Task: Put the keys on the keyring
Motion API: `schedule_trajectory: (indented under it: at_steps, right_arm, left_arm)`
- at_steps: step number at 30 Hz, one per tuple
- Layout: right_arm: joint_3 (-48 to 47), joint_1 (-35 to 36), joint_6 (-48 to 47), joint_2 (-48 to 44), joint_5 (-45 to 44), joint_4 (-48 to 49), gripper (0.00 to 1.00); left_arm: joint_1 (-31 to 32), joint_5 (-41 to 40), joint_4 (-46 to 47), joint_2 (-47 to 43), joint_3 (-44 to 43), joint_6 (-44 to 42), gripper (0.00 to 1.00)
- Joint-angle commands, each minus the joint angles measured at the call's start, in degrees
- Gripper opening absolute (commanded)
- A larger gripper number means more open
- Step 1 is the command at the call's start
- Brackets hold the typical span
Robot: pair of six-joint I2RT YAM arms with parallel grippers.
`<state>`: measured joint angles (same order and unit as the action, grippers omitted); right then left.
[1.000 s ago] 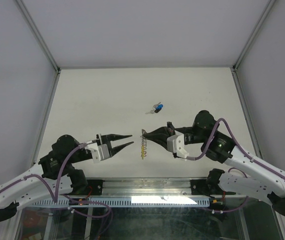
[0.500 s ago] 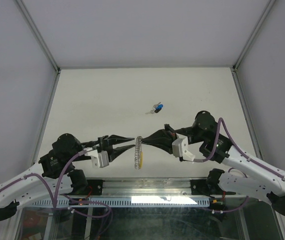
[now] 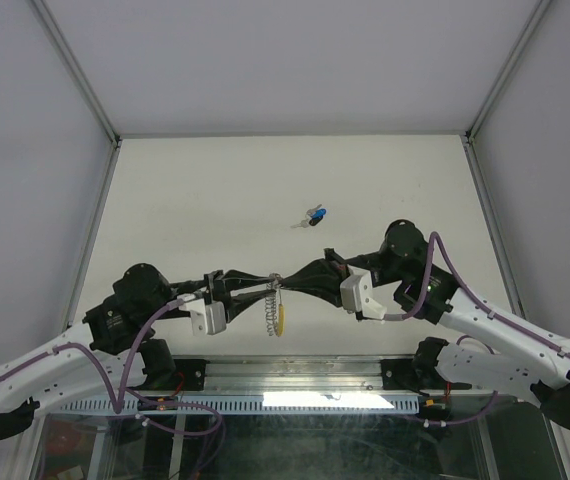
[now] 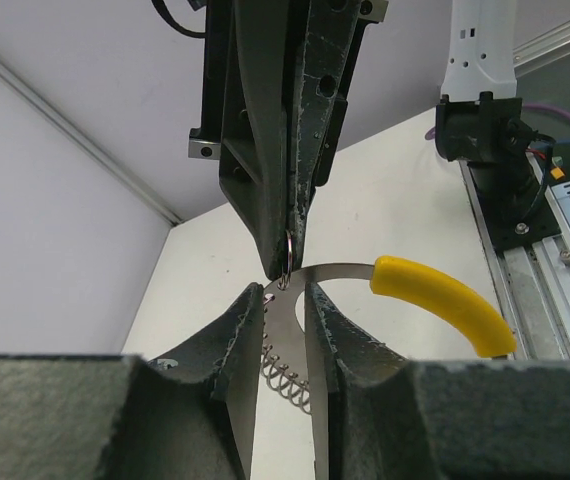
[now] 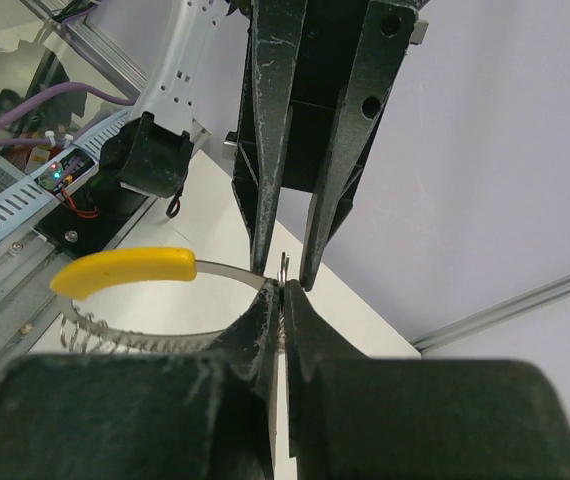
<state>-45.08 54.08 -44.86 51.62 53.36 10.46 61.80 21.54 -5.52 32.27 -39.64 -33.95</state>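
Whitish-silver metal forms most of the keyring [image 3: 274, 312], a thin band with a coiled, ribbed stretch [image 4: 290, 382] and a yellow plastic-looking segment [image 4: 440, 300] on one side. It hangs clear of the desk right at the spot where the two sets of fingers meet tip to tip. The coil and the yellow part droop below the tips, toward the arm bases.

The right fingers [image 5: 253, 345] are clenched on the keyring's upper end. In the left wrist view a small wire loop shows pinched at their very tips.

The left fingers [image 4: 240, 345] stand a little apart, one on each side of the band just beneath the right fingers' tips. The coil and the desk show through the gap between them. Whether they press on the band or only straddle it I cannot tell.

The tiny silver keys [image 3: 314, 216], one with a bright blue plastic head, lie together flat on the desk. They are beyond the meeting fingertips, slightly to the right fingers' side and well apart from both sets.

The desk [image 3: 215, 190] is a plain matte white sheet. Pale, flat wall panels close it in at the back and at both sides, joined by slim aluminium posts [image 3: 75, 65]. Behind the fingers, at the near edge, a metal rail [image 3: 295, 375] carries both arm bases. Purple cables [image 3: 452, 268] loop along the white arm links.
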Motion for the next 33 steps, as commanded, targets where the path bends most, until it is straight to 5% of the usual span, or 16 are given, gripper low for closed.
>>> schedule_trajectory:
  at_steps: [1,12,22,27,33]
  right_arm:
    - [-1.9,-0.2,0.9,-0.2,1.4,3.9,0.00]
    - [-1.6,-0.3,0.4,-1.0,-0.7,1.9,0.00]
    - [-3.0,-0.8,-4.2,-10.8,-12.0,-21.6,0.00]
    - [-3.8,-0.8,-4.3,-16.0,-18.0,-31.8,0.00]
    - [-6.2,-0.8,-3.6,-20.5,-21.7,-40.7,0.00]
  left_arm:
    - [-0.1,1.5,2.9,0.3,-2.3,-0.9,0.21]
    - [-0.1,0.1,3.3,0.7,-2.3,-0.8,0.18]
    - [-0.1,-10.3,0.2,-0.6,0.1,4.1,0.26]
    - [-0.1,-25.1,8.5,2.9,4.7,13.7,0.31]
    - [-0.1,-42.4,16.0,17.7,2.0,25.8,0.41]
